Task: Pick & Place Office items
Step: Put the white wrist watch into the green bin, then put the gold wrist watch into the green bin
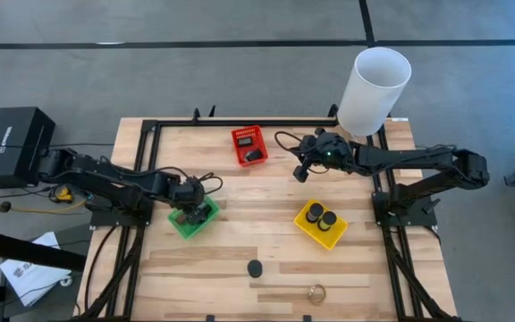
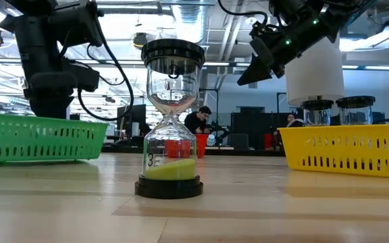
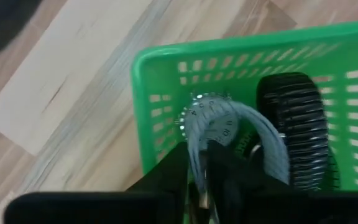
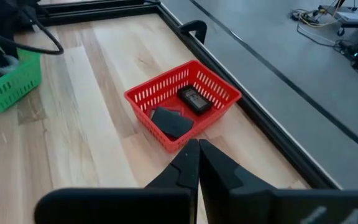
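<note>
My left gripper (image 1: 189, 215) (image 3: 202, 186) reaches down into the green basket (image 1: 193, 217) (image 3: 160, 112), shut on a grey-strapped watch (image 3: 211, 123). A black ridged band (image 3: 298, 134) lies in the basket beside it. My right gripper (image 1: 300, 172) (image 4: 198, 155) is shut and holds nothing. It hangs high above the table between the red basket (image 1: 249, 146) (image 4: 182, 106) and the yellow basket (image 1: 320, 224). The red basket holds black flat items (image 4: 173, 121). Two black-capped hourglasses (image 1: 321, 216) sit in the yellow basket. An hourglass (image 2: 171, 121) (image 1: 255, 267) stands upright on its black base. My left gripper pinches the grey watch's strap (image 3: 199, 155) just behind the round dial, between its two fingers. It comes from above, slanting down into the green basket. The dial (image 3: 210, 121) faces up, and the other strap half (image 3: 267, 140) arches off beside it.
A gold round piece (image 1: 316, 291) with a brown strap (image 1: 280, 289) lies near the table's near edge. A tall white cylinder (image 1: 374, 85) (image 2: 314, 71) stands at the far right corner. A black frame rail (image 4: 260, 118) runs along the table's edge. Bare wood shows mid-table.
</note>
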